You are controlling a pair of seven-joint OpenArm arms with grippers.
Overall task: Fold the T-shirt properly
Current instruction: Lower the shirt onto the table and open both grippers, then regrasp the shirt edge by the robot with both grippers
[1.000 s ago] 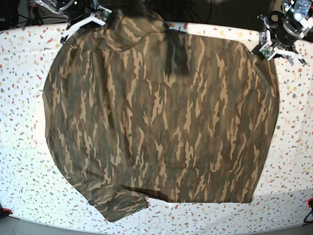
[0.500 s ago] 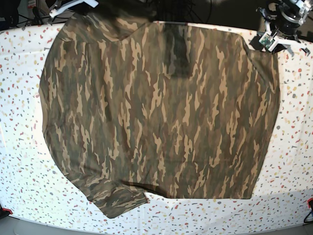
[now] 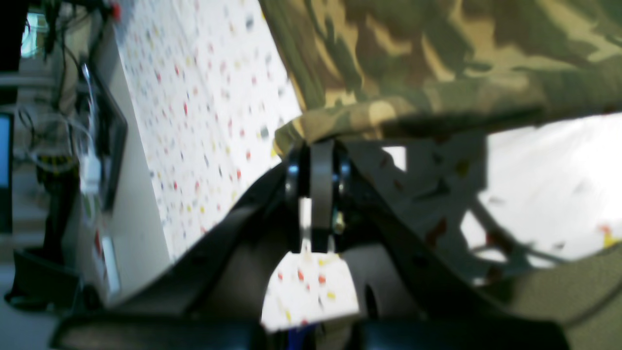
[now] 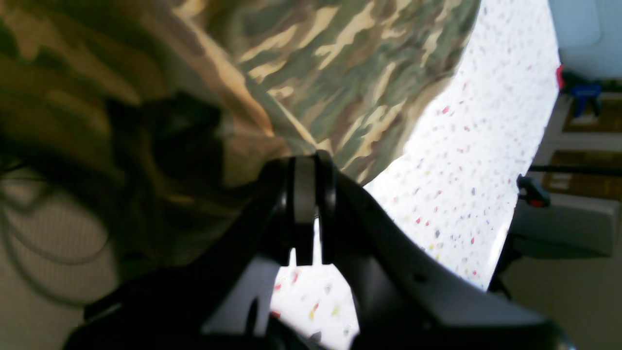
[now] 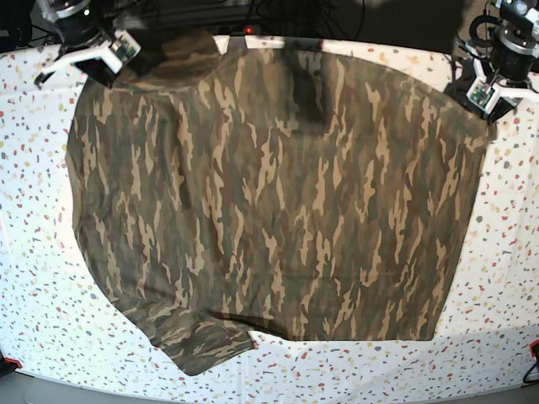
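Note:
The camouflage T-shirt (image 5: 278,194) lies spread over the speckled table (image 5: 34,252), one sleeve (image 5: 202,345) pointing to the near left. My left gripper (image 5: 487,99) sits at the shirt's far right corner. In the left wrist view the left gripper (image 3: 316,148) is shut on the shirt's hem (image 3: 369,114), lifted off the table. At the far left corner is my right gripper (image 5: 114,66). The right wrist view shows the right gripper (image 4: 308,163) shut on a fold of the T-shirt (image 4: 340,63).
Dark cables and equipment (image 5: 286,13) lie beyond the table's far edge. Red clamps sit at the near corners (image 5: 5,364) (image 5: 532,347). Bare tabletop borders the shirt on the left, right and near sides.
Both grippers have moved outward with the cloth: the right one to the left and nearer, the left one to the right. The shirt's far edge is now stretched wider and flatter.

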